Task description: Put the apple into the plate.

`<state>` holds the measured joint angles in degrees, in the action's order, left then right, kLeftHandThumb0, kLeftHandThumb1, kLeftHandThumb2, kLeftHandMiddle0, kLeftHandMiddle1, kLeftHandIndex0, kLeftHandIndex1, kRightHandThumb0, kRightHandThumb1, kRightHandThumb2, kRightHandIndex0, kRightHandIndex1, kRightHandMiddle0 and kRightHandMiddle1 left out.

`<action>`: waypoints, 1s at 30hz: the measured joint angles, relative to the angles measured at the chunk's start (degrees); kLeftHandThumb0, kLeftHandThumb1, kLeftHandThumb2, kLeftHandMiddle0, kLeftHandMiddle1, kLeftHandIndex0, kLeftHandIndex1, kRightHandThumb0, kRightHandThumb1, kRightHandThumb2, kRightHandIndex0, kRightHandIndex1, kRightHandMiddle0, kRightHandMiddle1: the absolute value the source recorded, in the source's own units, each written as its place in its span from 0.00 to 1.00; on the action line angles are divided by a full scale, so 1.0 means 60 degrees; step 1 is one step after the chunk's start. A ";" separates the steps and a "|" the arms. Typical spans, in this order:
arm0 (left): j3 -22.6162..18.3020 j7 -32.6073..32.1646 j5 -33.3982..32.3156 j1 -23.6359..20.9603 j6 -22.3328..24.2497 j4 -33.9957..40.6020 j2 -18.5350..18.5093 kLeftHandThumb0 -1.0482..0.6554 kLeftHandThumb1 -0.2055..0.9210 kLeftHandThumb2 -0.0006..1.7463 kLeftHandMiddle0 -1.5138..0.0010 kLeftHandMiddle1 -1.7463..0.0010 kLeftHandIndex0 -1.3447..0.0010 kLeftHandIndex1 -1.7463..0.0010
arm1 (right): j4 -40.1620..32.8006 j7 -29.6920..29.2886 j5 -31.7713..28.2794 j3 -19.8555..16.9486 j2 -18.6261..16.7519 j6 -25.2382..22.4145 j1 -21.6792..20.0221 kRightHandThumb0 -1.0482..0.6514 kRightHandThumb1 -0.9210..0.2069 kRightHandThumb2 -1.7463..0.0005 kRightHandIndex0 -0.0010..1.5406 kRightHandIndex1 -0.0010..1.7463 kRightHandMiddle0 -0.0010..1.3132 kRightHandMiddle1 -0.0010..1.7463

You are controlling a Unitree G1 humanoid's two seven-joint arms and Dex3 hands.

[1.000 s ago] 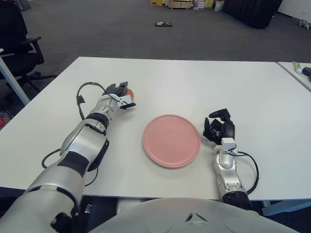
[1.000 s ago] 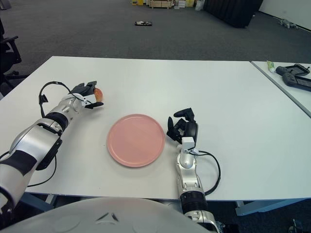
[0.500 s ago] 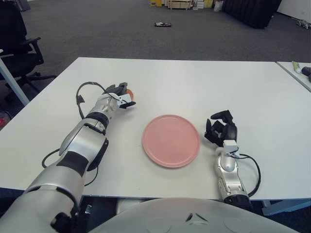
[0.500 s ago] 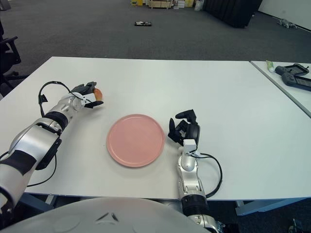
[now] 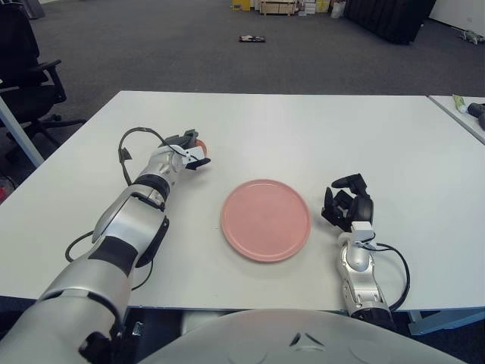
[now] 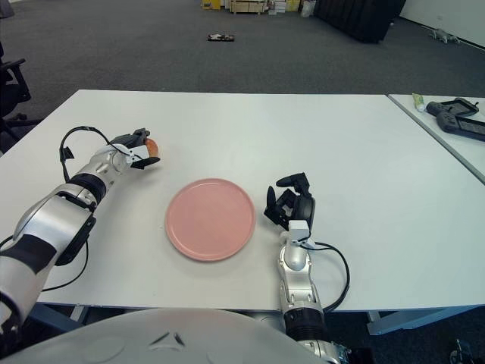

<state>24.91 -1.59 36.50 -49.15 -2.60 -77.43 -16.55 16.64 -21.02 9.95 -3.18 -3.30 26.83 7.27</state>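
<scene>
The left robot hand (image 5: 184, 150) is open and starting to close around the small round red-orange apple (image 5: 200, 143), which peeks out past its fingers at the far left of the wide white desk (image 5: 318, 129). The round flat pink plate (image 5: 266, 220) lies well apart from it, nearer the robot and to the right, so the carry looks to run rightward and back toward the body. The right robot hand (image 5: 347, 207) shows just beside the plate's right rim, fingers curled on nothing.

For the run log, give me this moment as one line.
left hand: still open at apple, closing, left of plate | plate: bare | right hand: idle right of plate
</scene>
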 measured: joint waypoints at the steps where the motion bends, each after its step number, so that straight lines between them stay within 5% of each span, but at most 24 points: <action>1: 0.0000 0.0000 -0.0001 0.0001 0.0000 0.0001 0.0000 0.05 1.00 0.33 0.99 0.69 1.00 0.54 | -0.0017 0.0000 0.0001 -0.0004 0.0000 0.0000 0.0011 0.38 0.32 0.42 0.65 1.00 0.33 1.00; 11: -0.0164 -0.0063 -0.0103 0.0061 -0.0108 0.0019 -0.0007 0.12 0.97 0.28 0.95 0.42 1.00 0.49 | -0.0171 0.0012 0.0002 -0.0021 -0.0001 -0.0035 0.0131 0.38 0.32 0.42 0.65 1.00 0.32 1.00; 22: -0.0427 -0.0158 -0.0341 0.0169 -0.0290 0.0038 -0.0029 0.27 0.64 0.53 0.80 0.10 0.98 0.04 | -0.0265 0.0018 0.0004 -0.0029 -0.0013 -0.0126 0.0211 0.38 0.32 0.42 0.65 1.00 0.33 1.00; 25: -0.0402 -0.0283 -0.0328 0.0241 -0.0327 0.0037 -0.0027 0.66 0.62 0.58 0.71 0.06 0.93 0.01 | -0.0294 0.0013 0.0008 -0.0031 -0.0019 -0.0162 0.0231 0.38 0.32 0.42 0.65 1.00 0.33 1.00; 30: -0.0252 -0.0451 -0.0226 0.0272 -0.0354 0.0048 -0.0020 0.62 0.50 0.70 0.59 0.06 0.77 0.00 | -0.0329 0.0001 0.0024 -0.0028 -0.0027 -0.0207 0.0262 0.37 0.33 0.41 0.66 1.00 0.33 1.00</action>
<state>23.40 -4.30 35.14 -47.52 -4.72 -77.15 -16.68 14.67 -21.01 10.09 -3.35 -3.46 25.59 8.84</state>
